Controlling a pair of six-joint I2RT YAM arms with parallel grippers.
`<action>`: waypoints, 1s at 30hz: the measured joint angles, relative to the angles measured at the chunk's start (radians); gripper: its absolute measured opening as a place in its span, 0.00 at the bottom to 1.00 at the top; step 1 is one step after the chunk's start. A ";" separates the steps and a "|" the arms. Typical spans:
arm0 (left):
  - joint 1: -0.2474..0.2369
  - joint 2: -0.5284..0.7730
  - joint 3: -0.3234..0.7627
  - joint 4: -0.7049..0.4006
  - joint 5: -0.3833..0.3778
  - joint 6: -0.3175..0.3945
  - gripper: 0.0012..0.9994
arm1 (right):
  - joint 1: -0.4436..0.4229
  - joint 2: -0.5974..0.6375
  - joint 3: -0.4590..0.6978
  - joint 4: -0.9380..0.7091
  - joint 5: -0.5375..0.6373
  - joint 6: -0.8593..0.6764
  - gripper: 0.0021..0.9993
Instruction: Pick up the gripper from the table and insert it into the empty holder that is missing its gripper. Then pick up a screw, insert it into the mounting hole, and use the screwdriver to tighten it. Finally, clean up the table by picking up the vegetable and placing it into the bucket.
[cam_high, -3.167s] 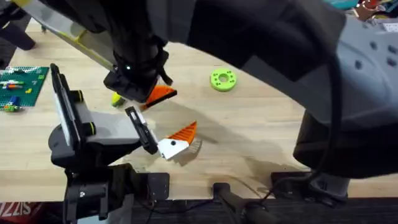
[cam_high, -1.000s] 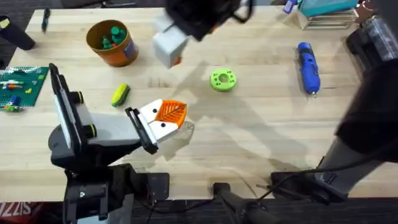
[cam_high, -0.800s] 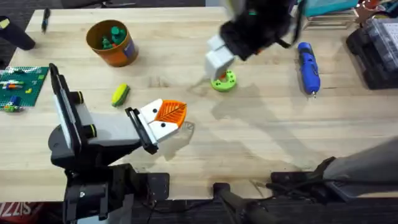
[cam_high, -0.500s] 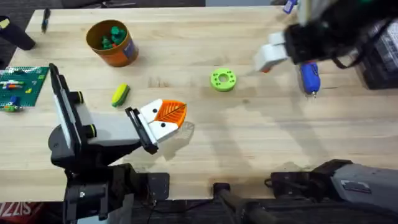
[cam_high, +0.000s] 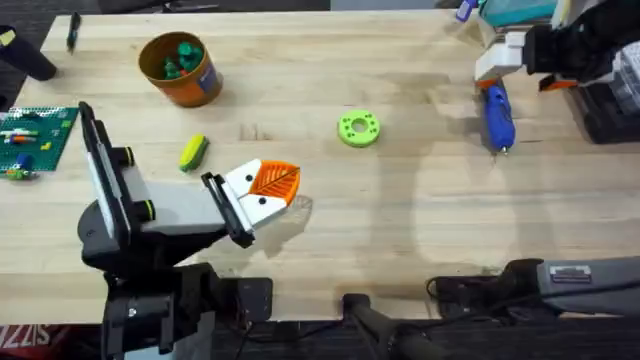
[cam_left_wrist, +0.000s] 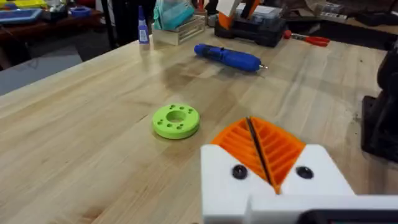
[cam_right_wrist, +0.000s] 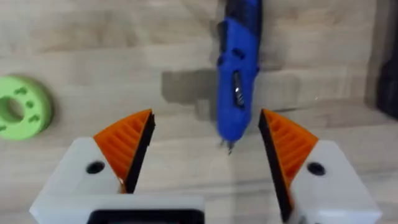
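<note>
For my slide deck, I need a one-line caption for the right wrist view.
Open right gripper hovers over the blue screwdriver, green ring off to one side.

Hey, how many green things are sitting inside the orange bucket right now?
About 4 can be made out in the orange bucket at the table's far left: dark green pieces bunched near its middle. More may be hidden beneath them or behind the rim.

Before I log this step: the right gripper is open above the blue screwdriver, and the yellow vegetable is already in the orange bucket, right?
Not quite. The overhead view shows the yellow vegetable lying on the table beside the orange bucket. The right gripper is open above the blue screwdriver.
</note>
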 joint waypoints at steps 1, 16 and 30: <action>0.000 0.000 0.000 0.000 0.000 0.000 0.00 | -0.015 0.012 0.000 0.021 0.000 -0.015 0.99; 0.000 0.000 0.000 0.000 0.000 0.000 0.00 | -0.098 0.314 0.173 0.042 -0.019 -0.220 0.99; 0.000 0.000 0.000 0.000 0.000 0.000 0.00 | -0.098 0.534 0.244 0.111 -0.036 -0.259 0.99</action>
